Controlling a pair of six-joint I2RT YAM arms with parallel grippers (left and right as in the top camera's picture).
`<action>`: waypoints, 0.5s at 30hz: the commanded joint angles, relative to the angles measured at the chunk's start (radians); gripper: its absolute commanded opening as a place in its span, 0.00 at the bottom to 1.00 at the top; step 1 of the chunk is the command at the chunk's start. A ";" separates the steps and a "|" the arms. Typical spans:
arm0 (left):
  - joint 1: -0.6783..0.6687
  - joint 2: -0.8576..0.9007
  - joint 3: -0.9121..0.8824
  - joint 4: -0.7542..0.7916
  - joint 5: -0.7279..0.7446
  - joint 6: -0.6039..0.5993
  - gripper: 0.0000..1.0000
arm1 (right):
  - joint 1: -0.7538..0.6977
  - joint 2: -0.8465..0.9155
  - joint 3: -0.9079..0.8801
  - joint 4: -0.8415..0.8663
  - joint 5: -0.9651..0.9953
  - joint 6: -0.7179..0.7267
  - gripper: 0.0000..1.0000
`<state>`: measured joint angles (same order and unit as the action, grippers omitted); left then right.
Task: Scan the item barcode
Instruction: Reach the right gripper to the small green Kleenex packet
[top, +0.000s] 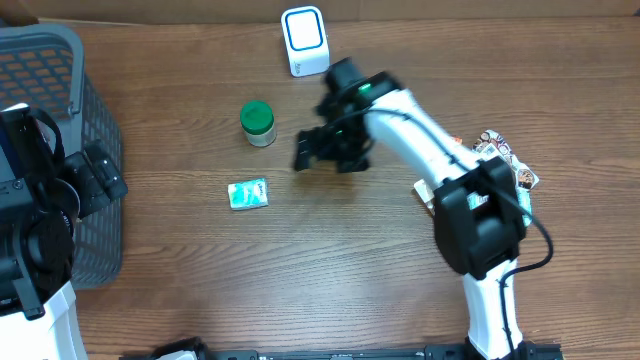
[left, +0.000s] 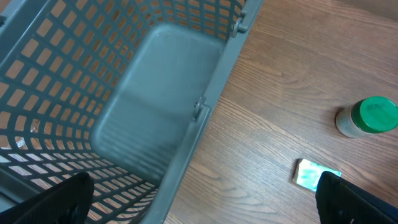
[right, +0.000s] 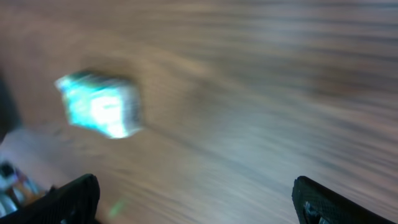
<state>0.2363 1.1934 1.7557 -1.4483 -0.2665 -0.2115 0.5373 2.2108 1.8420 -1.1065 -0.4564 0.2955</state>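
Teal packet (top: 248, 194) lies flat, long axis roughly left-right; jar (top: 258, 122) upright.

Wood-grain table (top: 350, 260), plastic mesh basket (top: 95, 120), glossy packet (top: 247, 194)

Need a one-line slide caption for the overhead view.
Right gripper open near the green-lidded jar; teal packet, white scanner and grey basket on the wooden table.

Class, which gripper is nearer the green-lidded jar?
Right. The right gripper hovers close beside the green-lidded jar; the left gripper is farther off, over by the basket.
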 joint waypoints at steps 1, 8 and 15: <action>0.005 -0.009 0.019 0.001 -0.010 -0.021 1.00 | 0.085 -0.051 0.024 0.064 -0.053 0.023 1.00; 0.005 -0.009 0.020 0.001 -0.010 -0.021 1.00 | 0.238 -0.049 0.023 0.232 0.133 0.148 0.89; 0.005 -0.009 0.020 0.001 -0.010 -0.021 0.99 | 0.275 -0.041 0.023 0.222 0.258 0.325 0.63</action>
<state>0.2367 1.1934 1.7557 -1.4483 -0.2665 -0.2115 0.8196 2.2108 1.8442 -0.8837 -0.2798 0.5144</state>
